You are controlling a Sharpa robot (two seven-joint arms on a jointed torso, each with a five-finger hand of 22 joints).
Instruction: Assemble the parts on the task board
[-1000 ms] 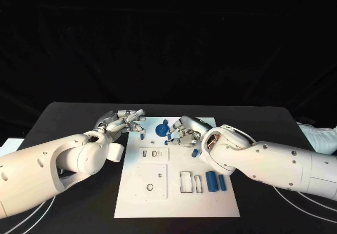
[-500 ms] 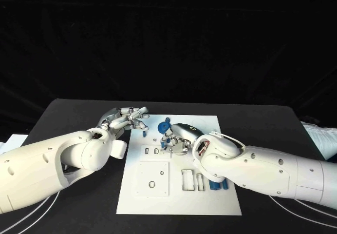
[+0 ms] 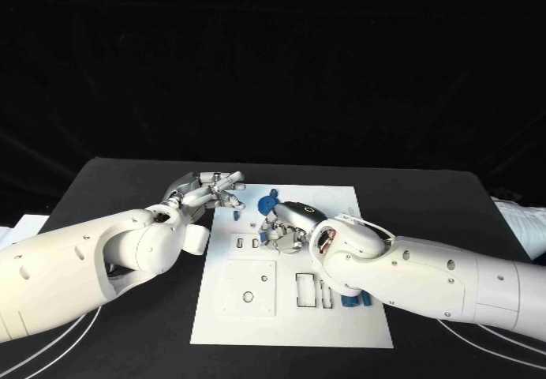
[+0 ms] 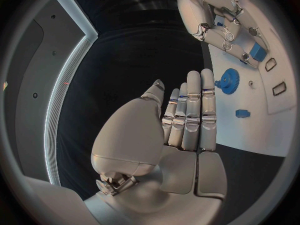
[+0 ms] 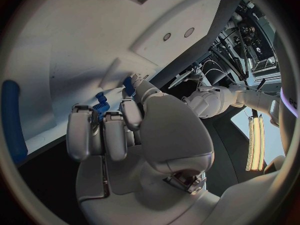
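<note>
Right hand (image 3: pixel 287 227) is down over the far half of the task board (image 3: pixel 342 316), fingers curled in tight, and from the wrist camera there's a small blue part (image 5: pixel 102 104) tucked at its fingertips (image 5: pixel 81 116) — pinched, I'd say, up off the white surface. Just beyond that hand sits the blue gear (image 3: pixel 264 207), up near the board's far edge, a touch toward the left arm's side. Left hand (image 3: pixel 211 192) hovers off the board's far left corner, fingers straight and together, holding nothing. So the right hand is the one on the job; the slots lie on the near side of it, back toward the robot. Two blue cylinders (image 3: pixel 350 300) peek out beneath the right forearm.
</note>
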